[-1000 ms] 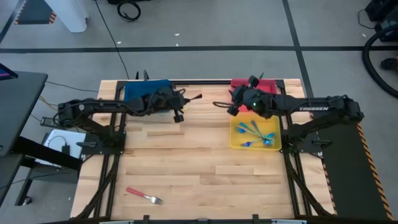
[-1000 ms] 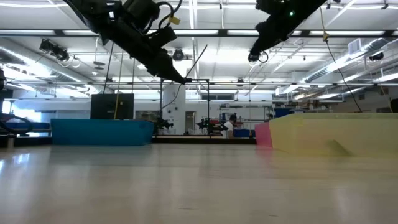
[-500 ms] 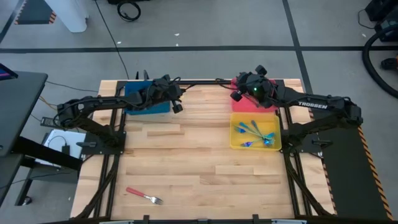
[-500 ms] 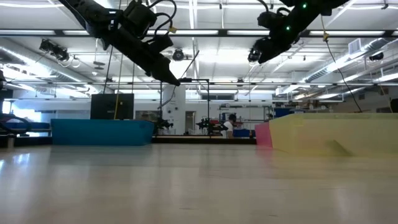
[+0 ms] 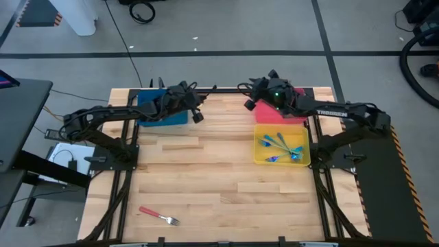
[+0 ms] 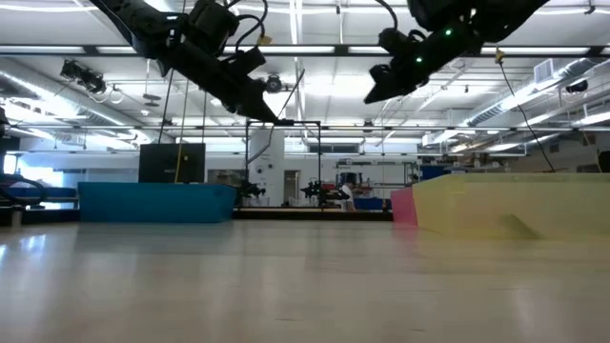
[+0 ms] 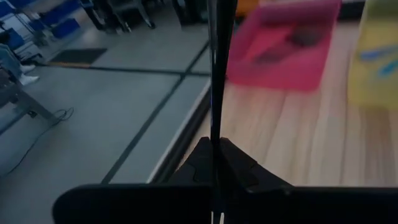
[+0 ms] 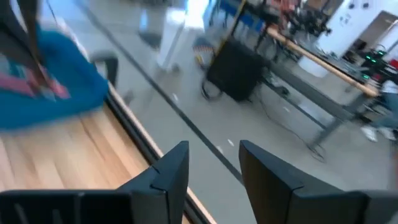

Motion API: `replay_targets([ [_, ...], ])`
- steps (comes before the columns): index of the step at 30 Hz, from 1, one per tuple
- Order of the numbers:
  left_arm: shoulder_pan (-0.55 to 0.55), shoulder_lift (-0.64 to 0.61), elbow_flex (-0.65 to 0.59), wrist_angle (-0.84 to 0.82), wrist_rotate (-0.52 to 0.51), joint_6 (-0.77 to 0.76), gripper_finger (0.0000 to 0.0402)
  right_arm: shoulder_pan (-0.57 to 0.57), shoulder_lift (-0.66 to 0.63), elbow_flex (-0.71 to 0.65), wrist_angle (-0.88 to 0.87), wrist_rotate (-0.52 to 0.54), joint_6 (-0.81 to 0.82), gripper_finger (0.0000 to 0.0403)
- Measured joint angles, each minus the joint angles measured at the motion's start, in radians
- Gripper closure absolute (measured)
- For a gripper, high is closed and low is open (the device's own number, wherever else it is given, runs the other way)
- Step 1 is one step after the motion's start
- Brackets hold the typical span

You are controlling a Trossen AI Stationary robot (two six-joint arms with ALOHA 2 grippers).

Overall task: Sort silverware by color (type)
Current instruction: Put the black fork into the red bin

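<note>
Right gripper: having swung toward the surface's middle from over the red tray, fingers now partly open, empty.
Left gripper: staying by the blue tray, pinching a dark fork.
Red-handled fork: lying unmoved near the front edge.

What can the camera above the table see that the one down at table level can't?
Only from above: the light blue forks inside the yellow tray and a red-handled fork lying alone on the table's near edge. Only at table level: the ceiling lights and room behind. Both show the blue tray, the left pincer shut on a dark fork, and the right pincer.
</note>
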Motion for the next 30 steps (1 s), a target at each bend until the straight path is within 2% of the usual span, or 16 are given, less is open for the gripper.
replay_targets([
  [4, -0.001, 0.029, 0.0, 0.113, 0.0, -0.068, 0.0393, -0.002, 0.092, 0.0, 0.222, -0.063, 0.109, 0.0253],
  [7, -0.002, 0.066, 0.001, 0.192, 0.0, -0.116, 0.0393, -0.003, 0.157, 0.0, 0.327, -0.118, 0.156, 0.0253],
  [12, -0.002, 0.139, 0.001, 0.327, 0.0, -0.169, 0.0393, 0.007, 0.239, 0.0, 0.468, -0.222, 0.145, 0.0253],
  [17, -0.002, 0.201, 0.001, 0.442, 0.0, -0.173, 0.0393, 0.035, 0.306, 0.0, 0.562, -0.316, 0.049, 0.0253],
  [23, -0.005, 0.24, 0.0, 0.509, 0.0, -0.175, 0.0393, 0.051, 0.376, 0.005, 0.704, -0.321, 0.043, 0.0254],
  [30, -0.009, 0.245, 0.0, 0.519, 0.0, -0.191, 0.0393, 0.051, 0.404, 0.034, 0.735, -0.287, 0.064, 0.0254],
])
